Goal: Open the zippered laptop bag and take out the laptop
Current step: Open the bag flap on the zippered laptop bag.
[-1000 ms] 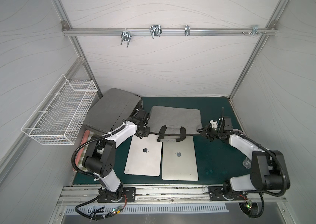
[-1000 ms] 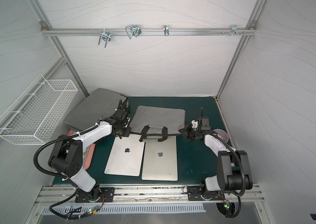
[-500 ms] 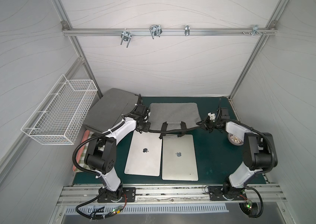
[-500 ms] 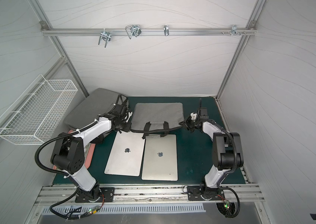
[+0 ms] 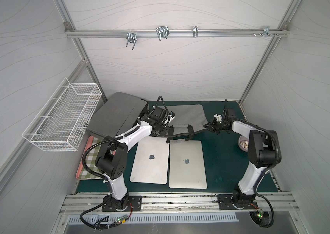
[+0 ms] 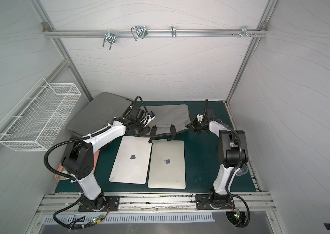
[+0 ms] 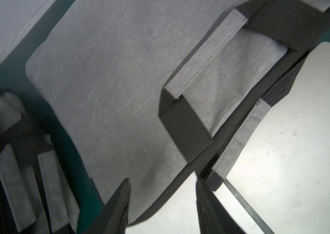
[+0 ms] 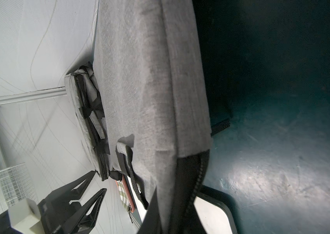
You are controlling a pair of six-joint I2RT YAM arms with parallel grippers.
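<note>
The grey laptop bag (image 5: 184, 116) (image 6: 168, 115) lies at the back of the green mat, its black handles toward the front. Two shut silver laptops (image 5: 150, 160) (image 5: 187, 164) lie side by side in front of it, and the bag's front edge overlaps their back edges. My right gripper (image 5: 209, 126) (image 8: 172, 212) is shut on the bag's right front corner by the zipper and holds that edge slightly raised. My left gripper (image 5: 163, 132) (image 7: 163, 194) is open over the bag's left front corner (image 7: 139, 202) and a laptop (image 7: 281, 141), with nothing between its jaws.
A second grey bag (image 5: 119, 113) leans at the back left. A white wire basket (image 5: 62, 117) hangs on the left wall above a checkered tray (image 5: 89, 160). A small bowl (image 5: 244, 143) sits behind my right arm. Metal hooks (image 5: 162, 33) hang from the rail overhead.
Both arms carried the bag toward the back wall. My left gripper then opened and let go of the bag's left corner. The right gripper kept its hold.
</note>
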